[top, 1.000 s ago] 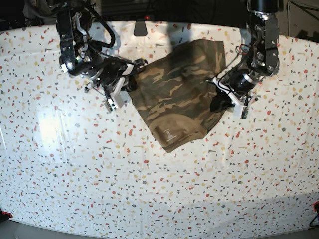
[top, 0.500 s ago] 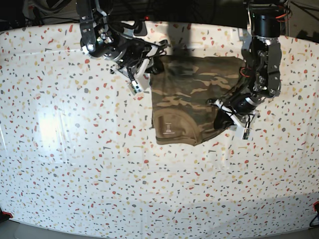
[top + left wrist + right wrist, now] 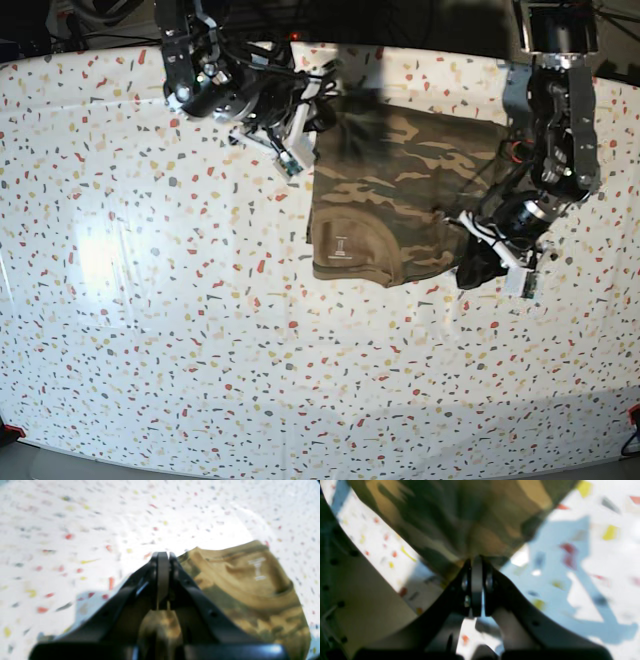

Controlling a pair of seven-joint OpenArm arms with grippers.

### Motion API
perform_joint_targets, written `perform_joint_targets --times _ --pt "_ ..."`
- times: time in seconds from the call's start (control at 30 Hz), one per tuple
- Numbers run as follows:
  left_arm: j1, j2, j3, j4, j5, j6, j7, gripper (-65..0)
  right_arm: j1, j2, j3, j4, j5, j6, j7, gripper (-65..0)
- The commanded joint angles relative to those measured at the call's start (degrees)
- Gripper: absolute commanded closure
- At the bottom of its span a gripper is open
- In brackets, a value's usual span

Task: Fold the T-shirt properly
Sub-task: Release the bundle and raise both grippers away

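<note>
Shirt: camouflage cloth T-shirt (image 3: 400, 195) in green, brown and tan, folded, upper middle of the white speckled worktop (image 3: 150, 330).
Label: small white print (image 3: 341, 250) at its near-left corner.
Left fingers (image 3: 162, 555): pinched on a near-right fold.
Right fingers (image 3: 476, 560): apparently clamped on the far-left edge; view blurred.

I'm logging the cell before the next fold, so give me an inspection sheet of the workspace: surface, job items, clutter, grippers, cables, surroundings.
Surface: white speckled table, glare patch on the base view's left.
Job's things: camouflage T-shirt partly folded, white neck label facing up.
Clutter: nothing seen.
Grippers: left gripper shut on the T-shirt's corner; right gripper shut on its far edge.
Cables: black wiring on the right arm.
Surroundings: dark area beyond the table's far edge.
</note>
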Motion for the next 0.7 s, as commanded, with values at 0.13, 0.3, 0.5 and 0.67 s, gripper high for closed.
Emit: perform_joint_targets --times 0.13,0.3,0.5,0.67 --pt "9.35 -6.95 -0.26 10.14 -8.24 4.76 -1.88 0.0 -1.36 0.15 7.82 8.94 2.62 0.37 -1.81 0.0" --pt "20.33 -12.15 -0.28 14.05 -11.69 4.83 -4.35 0.0 -7.37 0.28 14.16 14.23 5.73 1.05 -3.67 0.0" --pt "34.03 -12.41 -6.14 14.19 -11.74 4.81 -6.14 0.0 -15.52 0.28 19.56 19.04 5.75 1.76 -9.9 0.0" --pt "46.64 -12.26 -12.68 14.19 -12.96 3.65 -6.01 0.0 -24.63 0.28 22.56 20.92 5.75 1.76 -9.92 0.0"
